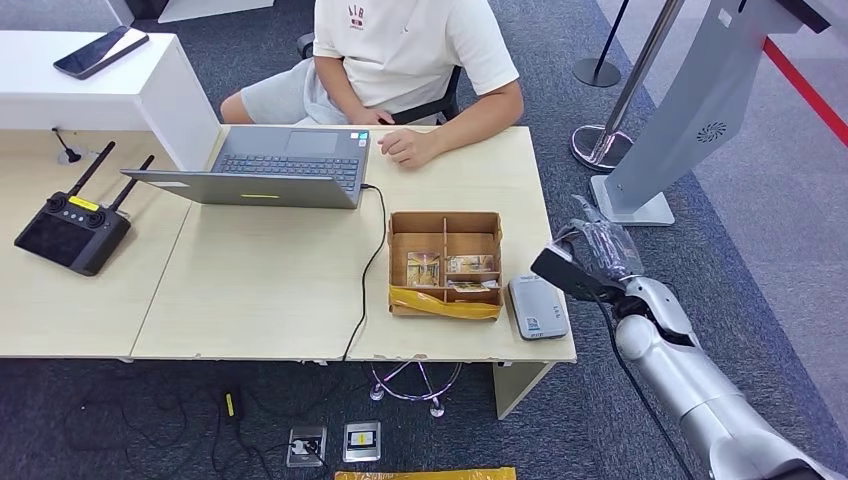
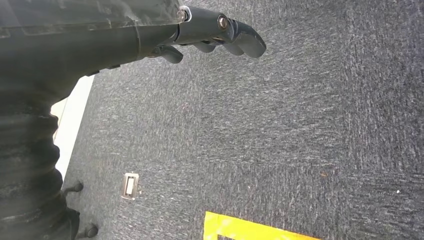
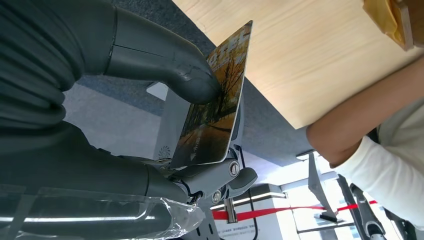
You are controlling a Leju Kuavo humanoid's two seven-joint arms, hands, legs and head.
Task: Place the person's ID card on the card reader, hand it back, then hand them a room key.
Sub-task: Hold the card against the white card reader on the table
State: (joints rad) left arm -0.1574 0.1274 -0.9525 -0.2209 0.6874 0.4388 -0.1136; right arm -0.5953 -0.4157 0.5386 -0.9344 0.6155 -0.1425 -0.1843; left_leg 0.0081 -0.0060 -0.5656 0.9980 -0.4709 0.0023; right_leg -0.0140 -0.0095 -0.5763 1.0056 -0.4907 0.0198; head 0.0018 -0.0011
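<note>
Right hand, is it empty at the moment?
No, the right hand pinches a card printed with an autumn tree scene between its thumb and fingers.

Even, bright indoor light, soft shadows; wrist views slightly blurred up close, head view sharp

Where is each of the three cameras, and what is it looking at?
Head view: high on the robot, looking down at the desk, card reader and seated person; the right arm shows.
Left wrist view: behind the left robot hand, facing grey carpet.
Right wrist view: behind the right robot hand, which pinches a room key card, facing the desk edge and the person's arm.
Shared: head and right wrist views both show desk and person.
</note>
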